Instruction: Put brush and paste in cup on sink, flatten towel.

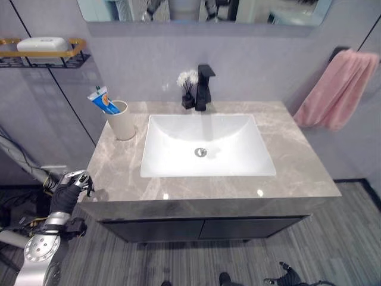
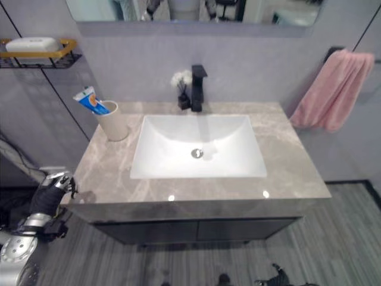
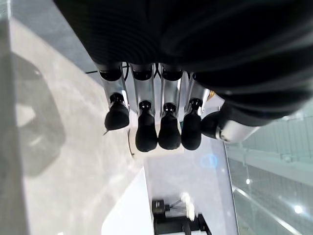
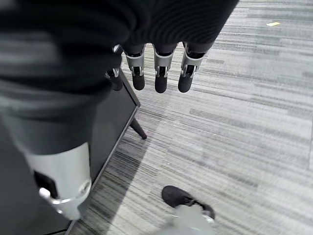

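Observation:
A cream cup stands on the grey marble counter left of the basin. A blue-and-white toothpaste tube leans out of the cup, with a thin green-tipped brush end beside it. On the right wall a pink towel hangs bunched from a bar. My left hand hovers by the counter's front left corner, its fingers relaxed and empty. My right hand hangs low over the floor in front of the cabinet, and its fingers are loose and hold nothing.
A white basin fills the counter's middle, with a black faucet and a small vase of white flowers behind it. A wall shelf with a white box hangs at upper left. Dark cabinet doors sit below the counter.

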Robot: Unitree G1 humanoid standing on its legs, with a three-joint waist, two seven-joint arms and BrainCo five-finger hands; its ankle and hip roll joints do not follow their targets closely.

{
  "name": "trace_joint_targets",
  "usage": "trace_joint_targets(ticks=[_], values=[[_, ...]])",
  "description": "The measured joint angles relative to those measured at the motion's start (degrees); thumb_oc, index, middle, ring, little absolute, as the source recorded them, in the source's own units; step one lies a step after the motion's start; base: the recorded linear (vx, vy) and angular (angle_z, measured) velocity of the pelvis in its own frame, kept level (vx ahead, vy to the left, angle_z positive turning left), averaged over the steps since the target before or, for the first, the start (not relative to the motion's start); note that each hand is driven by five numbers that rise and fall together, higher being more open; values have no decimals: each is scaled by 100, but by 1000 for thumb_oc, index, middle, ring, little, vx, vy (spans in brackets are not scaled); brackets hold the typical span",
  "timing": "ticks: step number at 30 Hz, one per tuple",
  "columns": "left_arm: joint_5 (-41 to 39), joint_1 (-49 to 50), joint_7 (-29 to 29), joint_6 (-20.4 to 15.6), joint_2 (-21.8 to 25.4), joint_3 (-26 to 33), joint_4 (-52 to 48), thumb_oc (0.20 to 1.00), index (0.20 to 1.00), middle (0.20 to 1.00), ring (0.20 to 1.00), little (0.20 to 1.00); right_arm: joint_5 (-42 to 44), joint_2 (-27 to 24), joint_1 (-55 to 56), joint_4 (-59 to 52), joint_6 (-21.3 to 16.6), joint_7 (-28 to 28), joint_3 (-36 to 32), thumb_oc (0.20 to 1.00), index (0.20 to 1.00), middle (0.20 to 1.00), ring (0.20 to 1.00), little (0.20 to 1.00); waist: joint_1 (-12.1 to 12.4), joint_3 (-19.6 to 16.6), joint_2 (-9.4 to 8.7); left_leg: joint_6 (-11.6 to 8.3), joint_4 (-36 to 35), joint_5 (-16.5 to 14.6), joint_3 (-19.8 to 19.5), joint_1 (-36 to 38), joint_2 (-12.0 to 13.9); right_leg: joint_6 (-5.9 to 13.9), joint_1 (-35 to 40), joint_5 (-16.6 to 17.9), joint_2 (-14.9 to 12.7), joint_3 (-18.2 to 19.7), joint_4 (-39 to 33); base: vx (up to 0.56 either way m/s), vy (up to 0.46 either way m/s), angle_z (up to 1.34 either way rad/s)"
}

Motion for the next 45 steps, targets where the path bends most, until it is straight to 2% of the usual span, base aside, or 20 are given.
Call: trace_joint_targets(ticks=[1,2,3,4,5,6,7,8,9,12,15,21,26,31,36,45], values=[[0,-136,17,-2,9,10,11,200,200,200,200,200,-2,-25,32,-34,-2,3,-1,1000,1000,1000,1000,1000,-14,83,17,-31,33,-21,-136,-1,3,-86,-22,94,77,99,-277,151,-103,61],[16,-239,22,-6,25,9,17,200,200,200,200,200,-5,-19,87,-49,-4,17,1,1000,1000,1000,1000,1000,-24,97,-67,-80,44,-52,-192,-29,-30,-94,-81,132,79,80,-374,167,-118,98],[132,-346,21,-16,-9,-1,47,200,200,200,200,200,-5,2,196,15,0,51,-20,1000,1000,1000,1000,1000,-114,67,-221,-138,55,-83,-440,-21,-133,-346,-70,308,64,66,-359,201,-149,91],[155,-348,25,-15,-41,-15,54,200,200,200,200,200,-7,3,240,75,0,62,-45,1000,1000,1000,1000,1000,-149,68,-288,-122,151,-108,-465,6,-193,-364,-92,310,1,48,-351,195,-127,67],[155,-283,34,-14,-135,-11,62,200,200,200,200,200,-14,-56,182,218,3,100,-60,1000,1000,1000,1000,1000,-64,92,-262,-79,1308,-562,-322,-280,-289,-374,-51,324,-13,41,-349,128,-82,17],[154,-223,47,-11,-215,-5,76,200,200,200,200,200,-20,-121,199,238,-7,106,-52,1000,1000,1000,1000,1000,-43,36,-160,-62,1687,-816,-294,-373,-262,-394,-29,332,50,5,-379,167,-108,17],[155,-169,50,-4,-304,-7,80,200,200,200,200,200,-45,-232,273,233,-1,107,-50,1000,1000,1000,1000,1000,-112,-112,113,-39,1659,-1140,-308,-354,-114,-468,27,326,238,-200,-410,121,-81,29],[152,-170,68,-17,-329,28,102,200,200,200,200,200,-116,-234,307,231,16,111,-36,1000,1000,1000,1000,1000,-84,-170,155,-182,1317,-1180,-332,-156,-14,-542,33,275,308,-253,-326,171,-119,26],[152,-132,82,-21,-326,45,114,200,200,200,200,200,-129,-223,352,216,7,115,-30,1000,1000,1000,1000,1000,-73,-204,133,-185,1138,-1095,-311,-48,-43,-555,49,264,333,-252,-336,54,-39,5],[153,-45,107,-16,-350,51,237,200,200,200,200,200,-212,-221,311,129,6,111,-50,1000,1000,1000,1000,1000,16,-300,114,-242,620,-866,-356,132,116,-607,127,372,397,-300,-564,130,-129,2],[154,-13,204,2,-335,59,441,200,200,200,200,200,-219,-221,387,-39,-8,100,-37,1000,1000,1000,1000,1000,-21,-392,79,-333,355,-696,-428,142,161,-662,168,491,441,-419,-836,38,-30,12],[157,-144,409,8,-269,64,607,200,200,200,200,200,-227,-223,352,-221,-40,95,-8,1000,1000,1000,1000,1000,3,-373,93,-358,162,-647,-409,105,192,-695,35,552,463,-422,-912,-20,15,-1],[159,-474,696,-10,-54,106,757,200,200,200,200,200,-232,-225,299,-199,-48,94,120,1000,1000,1000,1000,1000,-3,-247,115,-344,105,-609,-377,-113,148,-669,-218,565,431,-402,-903,-73,15,-2],[163,-1043,892,-45,424,100,910,200,200,200,200,200,-233,-218,149,-107,-76,90,236,1000,1000,1000,1000,1000,-96,28,-15,-363,70,-509,-409,-487,126,-687,-620,629,377,-405,-849,-59,-19,4],[160,-1656,1024,-72,761,44,1118,200,200,200,200,200,-225,-219,35,-69,-88,80,242,1000,1000,1000,1000,1000,-171,260,-69,-404,-95,-394,-430,-642,171,-703,-835,660,408,-429,-869,-10,-39,2],[96,-2307,1108,-170,1028,-174,1334,200,200,200,200,200,-213,-222,-255,-158,-103,-30,363,1000,1000,1000,1000,1000,-306,365,-58,-425,-100,-384,-446,-885,248,-727,-1018,698,475,-524,-950,13,-39,2]])
